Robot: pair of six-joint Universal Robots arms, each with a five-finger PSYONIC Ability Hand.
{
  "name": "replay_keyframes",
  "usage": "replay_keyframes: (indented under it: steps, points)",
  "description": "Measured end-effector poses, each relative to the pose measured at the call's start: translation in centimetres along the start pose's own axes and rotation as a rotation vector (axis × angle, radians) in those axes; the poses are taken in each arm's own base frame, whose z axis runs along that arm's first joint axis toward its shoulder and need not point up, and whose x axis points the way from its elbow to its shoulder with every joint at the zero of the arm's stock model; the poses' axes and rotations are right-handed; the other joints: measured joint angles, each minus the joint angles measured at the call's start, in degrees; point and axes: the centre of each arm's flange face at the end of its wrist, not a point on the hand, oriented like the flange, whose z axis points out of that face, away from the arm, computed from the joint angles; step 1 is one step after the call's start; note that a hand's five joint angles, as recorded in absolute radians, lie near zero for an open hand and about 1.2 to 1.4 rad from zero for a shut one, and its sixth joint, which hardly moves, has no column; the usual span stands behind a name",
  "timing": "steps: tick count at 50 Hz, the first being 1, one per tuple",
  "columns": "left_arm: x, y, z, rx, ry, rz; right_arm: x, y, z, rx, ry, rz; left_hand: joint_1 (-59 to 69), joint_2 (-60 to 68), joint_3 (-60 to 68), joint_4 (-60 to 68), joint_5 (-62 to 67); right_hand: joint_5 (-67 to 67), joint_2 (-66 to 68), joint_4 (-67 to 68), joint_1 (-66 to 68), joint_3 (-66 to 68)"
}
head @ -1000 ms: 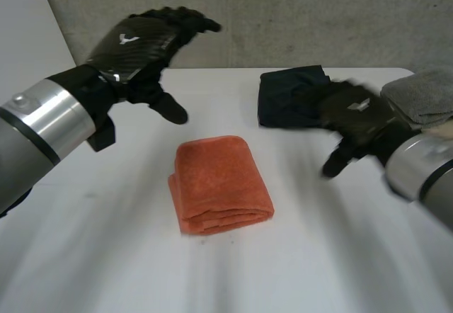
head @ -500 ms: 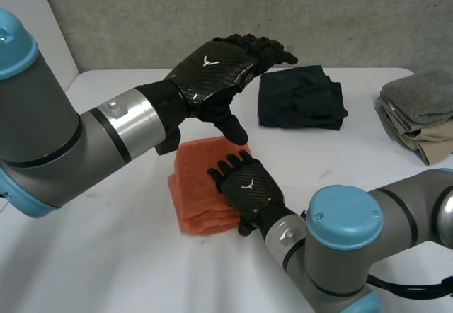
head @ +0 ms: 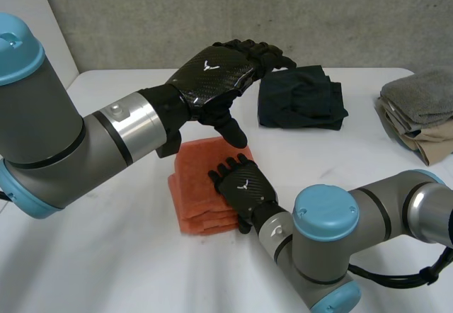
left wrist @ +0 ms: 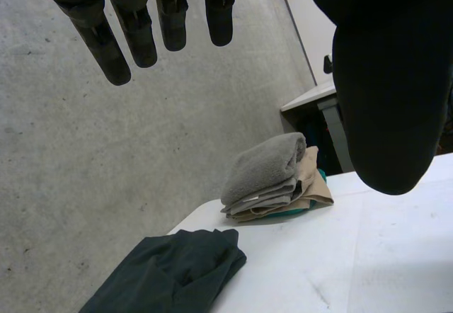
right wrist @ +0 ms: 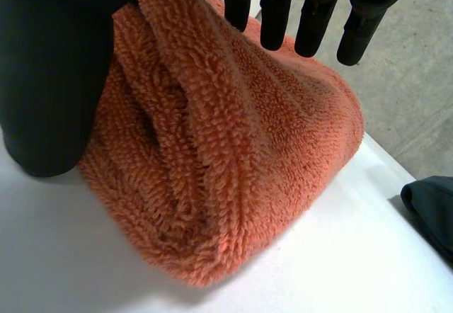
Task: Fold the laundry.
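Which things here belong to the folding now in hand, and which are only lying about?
In the job:
orange towel, folded small
right hand, open, lying on the towel
left hand, open, held in the air near it

Lying about:
dark garment, beyond the towel, untouched
grey and beige cloth stack, at the robot's far right, untouched

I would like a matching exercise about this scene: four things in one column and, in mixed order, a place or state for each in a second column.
Column one:
1. orange towel
2. dark garment
3. grey towel
4. left robot hand

Column two:
A. lies on top of a beige cloth
B. raised in the air, fingers straight
C. under the right robot hand
D. lies alone, beyond the orange towel

Pairs: 1-C, 2-D, 3-A, 4-B
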Motion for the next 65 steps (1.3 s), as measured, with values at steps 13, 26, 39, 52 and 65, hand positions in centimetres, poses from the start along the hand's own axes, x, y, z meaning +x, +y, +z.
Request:
replay_keyframes:
  steps: [13, 26, 39, 52, 65]
  points:
    - [0.0, 0.0, 0.0, 0.000, 0.000, 0.000, 0.3, -0.1, 1.5, 0.036, 0.016, -0.006, 0.00, 0.00, 0.00, 0.00, 0.00, 0.09, 2.02, 2.31, 2.60, 2.19]
    - [-0.1, -0.2, -0.1, 0.004, -0.006, 0.002, 1.9, -2.7, 3.4, 0.162, 0.061, -0.004, 0.00, 0.00, 0.00, 0.00, 0.00, 43.22, 48.41, 50.84, 41.12, 48.68]
    - [-1.3, -2.0, -0.7, 0.043, -0.048, 0.031, 11.2, -7.1, 4.7, 0.334, 0.249, -0.006, 0.00, 0.00, 0.00, 0.00, 0.00, 43.22, 48.41, 50.85, 41.12, 48.68]
    - [-1.8, -2.8, -0.8, 0.063, -0.083, 0.046, 30.9, -7.9, 2.5, 0.553, 0.576, 0.015, 0.00, 0.00, 0.00, 0.00, 0.00, 43.22, 48.41, 51.39, 41.12, 49.19]
    - [-1.6, -1.6, -0.7, 0.033, -0.078, 0.030, 44.2, 7.4, -3.5, 0.401, 0.595, 0.032, 0.00, 0.00, 0.00, 0.00, 0.00, 43.22, 48.41, 51.58, 41.12, 49.19]
